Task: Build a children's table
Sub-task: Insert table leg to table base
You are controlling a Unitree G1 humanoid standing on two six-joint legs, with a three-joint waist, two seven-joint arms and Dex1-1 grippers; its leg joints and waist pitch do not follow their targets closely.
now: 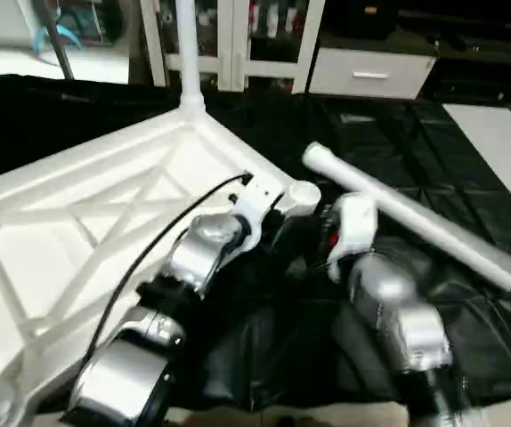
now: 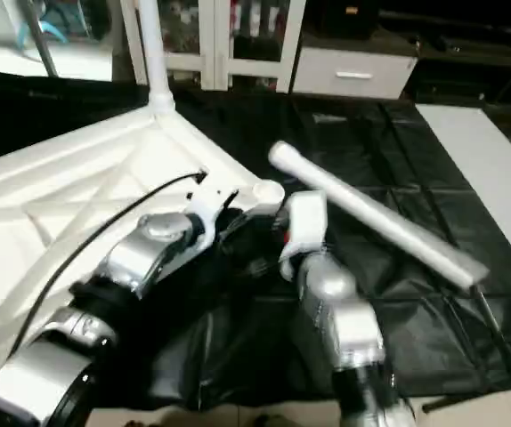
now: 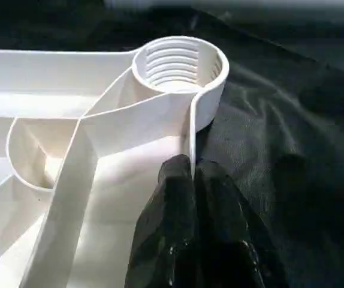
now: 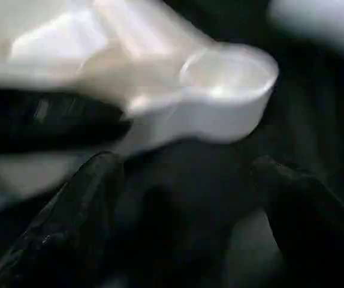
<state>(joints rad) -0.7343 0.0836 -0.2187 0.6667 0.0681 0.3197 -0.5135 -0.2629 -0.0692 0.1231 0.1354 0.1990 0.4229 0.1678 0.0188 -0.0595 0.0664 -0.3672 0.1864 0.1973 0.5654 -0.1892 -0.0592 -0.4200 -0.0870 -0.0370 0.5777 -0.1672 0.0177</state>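
Tabletop [image 1: 104, 205] rim pinched in left gripper [image 3: 191, 180]; no readable writing.

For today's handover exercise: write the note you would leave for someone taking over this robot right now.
Left gripper: shut on the tabletop's rim, beside the empty corner socket.
Right gripper: open, holding nothing, near that socket.
Tabletop: upside down on the black cloth.
Done: one leg stands in the far corner.
Left: a loose leg lies on the cloth to the right; pick it up and fit it. Other legs and corners need checking.
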